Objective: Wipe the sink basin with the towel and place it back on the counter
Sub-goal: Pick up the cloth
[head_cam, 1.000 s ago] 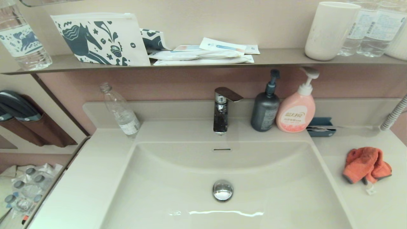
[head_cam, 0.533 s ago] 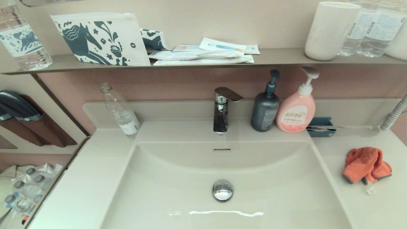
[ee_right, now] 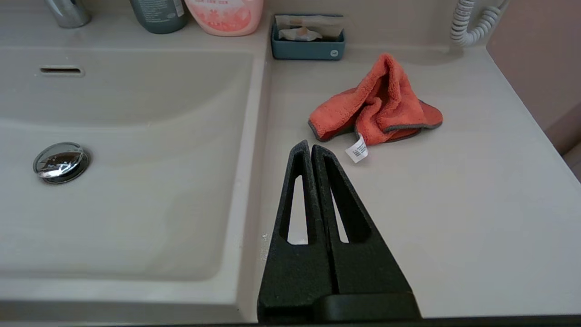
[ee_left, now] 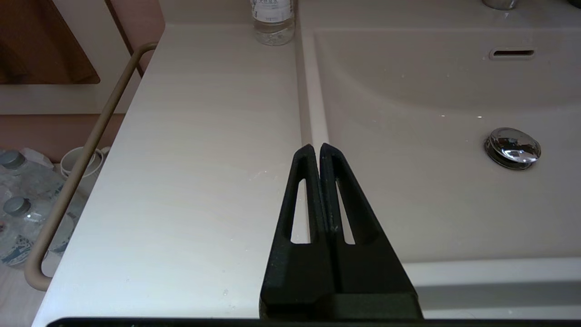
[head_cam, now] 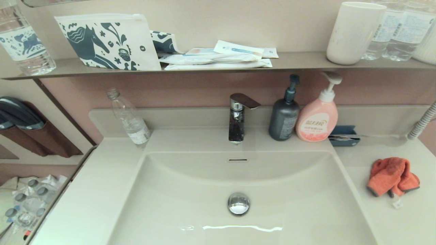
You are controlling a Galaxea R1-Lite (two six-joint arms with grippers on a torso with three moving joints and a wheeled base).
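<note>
The orange-red towel (head_cam: 391, 176) lies crumpled on the counter (head_cam: 402, 217) to the right of the sink basin (head_cam: 190, 190), its white tag (ee_right: 357, 150) pointing toward me. The basin holds a chrome drain plug (head_cam: 238, 203) and an overflow slot (head_cam: 237, 160). My right gripper (ee_right: 311, 146) hovers shut and empty above the counter, just short of the towel (ee_right: 374, 106), near the basin's right rim. My left gripper (ee_left: 316, 147) is shut and empty over the basin's left rim. Neither arm shows in the head view.
A faucet (head_cam: 238, 117), a grey pump bottle (head_cam: 284, 117), a pink soap bottle (head_cam: 317, 117) and a blue tray (head_cam: 343, 136) line the back ledge. A clear bottle (head_cam: 131, 120) leans at back left. A hose (head_cam: 422, 120) hangs at right. A shelf (head_cam: 218, 64) runs above.
</note>
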